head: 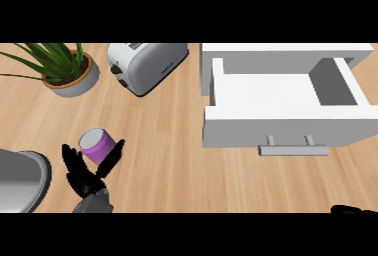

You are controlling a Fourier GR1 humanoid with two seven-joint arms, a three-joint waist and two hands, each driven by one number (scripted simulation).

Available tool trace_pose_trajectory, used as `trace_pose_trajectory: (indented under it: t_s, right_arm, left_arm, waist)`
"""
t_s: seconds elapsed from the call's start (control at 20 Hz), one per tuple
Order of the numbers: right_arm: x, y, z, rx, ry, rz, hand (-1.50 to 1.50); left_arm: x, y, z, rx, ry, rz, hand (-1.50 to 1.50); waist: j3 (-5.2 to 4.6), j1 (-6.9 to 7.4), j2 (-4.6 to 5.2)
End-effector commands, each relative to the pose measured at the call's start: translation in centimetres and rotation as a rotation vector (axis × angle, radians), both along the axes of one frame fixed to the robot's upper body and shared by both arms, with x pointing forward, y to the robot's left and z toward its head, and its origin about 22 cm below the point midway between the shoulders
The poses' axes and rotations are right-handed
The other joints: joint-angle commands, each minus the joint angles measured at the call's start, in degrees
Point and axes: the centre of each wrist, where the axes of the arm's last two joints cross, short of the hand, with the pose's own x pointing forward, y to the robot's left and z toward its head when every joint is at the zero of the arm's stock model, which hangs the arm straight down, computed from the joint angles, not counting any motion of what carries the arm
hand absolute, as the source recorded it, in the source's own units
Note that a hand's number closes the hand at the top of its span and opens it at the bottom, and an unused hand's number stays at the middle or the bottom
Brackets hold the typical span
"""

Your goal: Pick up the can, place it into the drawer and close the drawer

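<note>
Picking step in hand. Left robot hand (87, 172) open, fingers spread either side of the can (97, 144) on the counter (177, 165), seemingly not yet closed. Next: closing round it, then lifting toward the open drawer (284, 97). Right robot hand (353, 210) barely visible; fingers unclear.

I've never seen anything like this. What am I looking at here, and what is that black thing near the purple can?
You are looking down from a robot's head at a wooden counter. The black shape is its left hand, fingers spread on either side of a purple can, not yet closed on it. Its right hand barely shows at the lower right corner. On the counter stand a potted plant, a toaster, a white open drawer with nothing in it, and a metal object at the left edge.
</note>
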Motion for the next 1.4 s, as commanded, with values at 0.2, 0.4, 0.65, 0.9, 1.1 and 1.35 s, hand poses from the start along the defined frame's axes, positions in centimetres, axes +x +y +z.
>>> trace_pose_trajectory:
  t_s: [0.2, 0.4, 0.65, 0.9, 1.1, 1.35]
  right_arm:
    - [-1.5, -0.7, 0.0, -0.006, -0.014, -0.003, -1.50]
    - [0.6, -2.3, 1.1, -0.012, -0.013, -0.008, -1.50]
    - [0.3, 0.0, 1.3, -0.027, -0.019, -0.011, -1.50]
    - [0.3, -0.6, 1.0, -0.002, -0.031, 0.003, -1.50]
    - [0.8, -0.6, 1.2, -0.018, -0.025, -0.013, -1.50]
    - [0.2, -0.3, 1.4, -0.026, -0.030, -0.017, -1.50]
  left_arm:
    - [2.7, 2.2, 0.3, -0.008, -0.110, -0.092, 1.50]
    - [3.5, 1.8, 1.0, 0.003, -0.138, -0.121, 1.50]
    - [5.1, 2.4, 1.3, 0.004, -0.193, -0.138, 1.50]
    - [7.2, -2.0, 2.5, -0.008, -0.169, -0.725, 1.50]
    - [10.4, -4.1, 5.4, -0.014, -0.187, -0.947, 1.50]
    - [12.4, -5.8, 9.0, -0.010, -0.191, -1.057, 1.50]
  waist:
    - [0.03, -0.24, -0.05]
    - [0.05, 0.14, -0.08]
    - [0.01, -0.06, 0.02]
    - [-0.04, -2.44, 0.40]
    - [-0.02, -1.29, 0.35]
    - [0.06, -0.04, -0.10]
